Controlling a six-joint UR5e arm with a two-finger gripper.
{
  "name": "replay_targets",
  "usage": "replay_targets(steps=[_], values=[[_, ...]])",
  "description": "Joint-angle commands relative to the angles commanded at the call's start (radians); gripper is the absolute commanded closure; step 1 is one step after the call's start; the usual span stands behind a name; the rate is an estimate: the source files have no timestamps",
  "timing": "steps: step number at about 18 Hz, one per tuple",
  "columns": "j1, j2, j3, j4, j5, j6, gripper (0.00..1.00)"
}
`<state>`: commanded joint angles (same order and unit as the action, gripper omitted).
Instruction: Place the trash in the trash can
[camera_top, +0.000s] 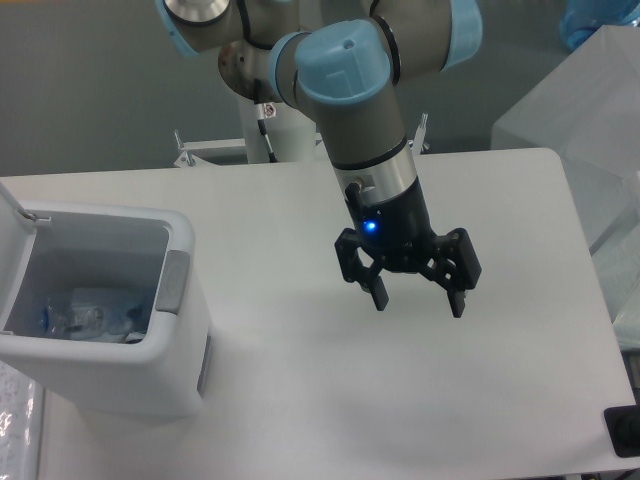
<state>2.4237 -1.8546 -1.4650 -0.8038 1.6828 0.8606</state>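
Note:
The white trash can (182, 300) stands at the table's left edge with its lid swung open to the left. Inside it lies the trash (85, 313), clear crumpled plastic with blue marks, resting on the bottom. My gripper (418, 303) hangs over the middle of the table, well right of the can. It is open, and nothing sits between its black fingers (379, 294).
The white table (300, 400) spreads under the arm. A translucent white box (590, 110) stands beyond the table's right edge, with a blue object (590, 20) behind it. A small black item (624, 430) pokes in at the lower right corner.

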Motion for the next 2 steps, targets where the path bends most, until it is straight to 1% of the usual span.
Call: replay_targets(steps=[2], values=[[0.0, 0.0, 0.005, 0.0, 0.0, -0.002, 0.0]])
